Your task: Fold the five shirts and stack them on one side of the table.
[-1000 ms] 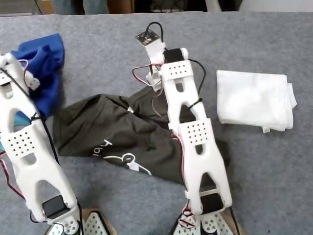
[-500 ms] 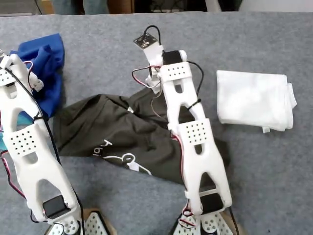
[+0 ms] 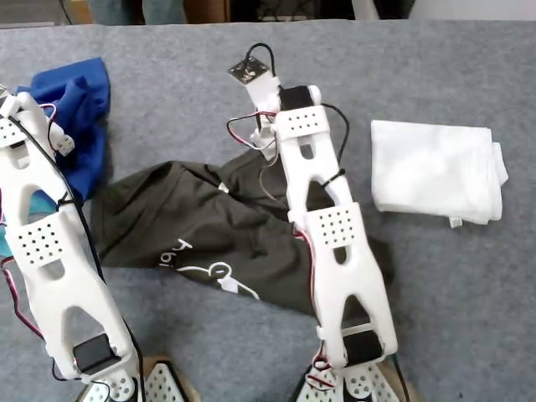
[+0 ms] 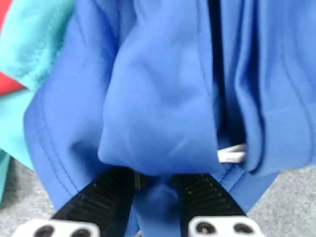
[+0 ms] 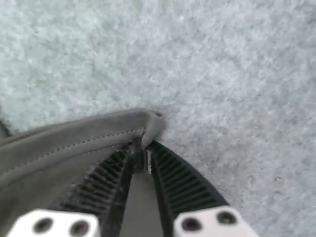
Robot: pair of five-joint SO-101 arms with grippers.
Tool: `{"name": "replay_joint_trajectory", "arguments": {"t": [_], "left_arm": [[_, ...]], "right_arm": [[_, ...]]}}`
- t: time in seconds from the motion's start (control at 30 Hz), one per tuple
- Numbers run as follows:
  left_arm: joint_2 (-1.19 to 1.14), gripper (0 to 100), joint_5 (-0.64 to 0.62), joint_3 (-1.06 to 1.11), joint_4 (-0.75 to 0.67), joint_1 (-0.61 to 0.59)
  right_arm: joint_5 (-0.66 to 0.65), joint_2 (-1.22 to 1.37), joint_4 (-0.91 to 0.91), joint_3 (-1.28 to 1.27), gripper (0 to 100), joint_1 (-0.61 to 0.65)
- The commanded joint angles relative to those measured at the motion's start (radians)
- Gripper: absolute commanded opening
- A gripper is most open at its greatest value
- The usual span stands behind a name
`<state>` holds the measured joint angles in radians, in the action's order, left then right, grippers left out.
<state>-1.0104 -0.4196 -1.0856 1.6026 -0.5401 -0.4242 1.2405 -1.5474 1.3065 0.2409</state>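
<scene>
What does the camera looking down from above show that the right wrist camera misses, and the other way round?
From above: the folded white shirt at one side, the crumpled blue shirt at the other, and the two white arms stretched over the table. From the right wrist: the right gripper shut on the dark shirt, pinching a corner of its stitched hem. Shared: the dark shirt, lying unfolded mid-table, and the grey table cover under it.
</scene>
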Motion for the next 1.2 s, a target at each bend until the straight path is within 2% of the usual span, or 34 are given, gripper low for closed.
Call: {"name": "replay_joint_trajectory", "arguments": {"t": [0.0, 0.2, 0.3, 0.47, 0.6, 0.7, 0.8, 0.93, 1.07, 1.17], "left_arm": [[0.005, 12, 0.017, -0.031, -0.008, -0.005], [0.006, 12, 0.017, -0.033, -0.009, -0.005], [0.012, 14, 0.015, -0.033, -0.008, -0.004], [0.014, 22, 0.015, -0.111, 0.018, 0.004], [0.014, 22, 0.015, -0.361, 0.143, 0.016], [0.015, 22, 0.009, -0.510, 0.160, 0.047], [0.044, 22, 0.014, -0.579, 0.160, 0.116], [0.094, 22, 0.014, -0.532, 0.160, 0.255], [0.129, 22, 0.015, -0.433, 0.160, 0.420], [0.124, 22, 0.037, -0.335, 0.160, 0.498]], "right_arm": [[0.029, -0.008, 0.003, 0.067, 1.4, 0.002], [0.233, -0.002, 0.008, 0.243, 1.4, -0.126], [0.290, -0.004, -0.018, 0.363, 1.4, -0.196], [0.288, -0.096, -0.049, 0.364, 1.4, -0.247], [0.213, -0.214, -0.091, 0.364, 1.4, -0.302], [0.160, -0.297, -0.117, 0.364, 1.4, -0.362], [0.127, -0.354, -0.120, 0.364, 1.4, -0.434], [0.106, -0.406, -0.120, 0.363, 1.4, -0.502], [0.077, -0.395, -0.120, 0.355, 1.4, -0.486], [0.057, -0.357, -0.123, 0.358, 1.5, -0.451]]}}
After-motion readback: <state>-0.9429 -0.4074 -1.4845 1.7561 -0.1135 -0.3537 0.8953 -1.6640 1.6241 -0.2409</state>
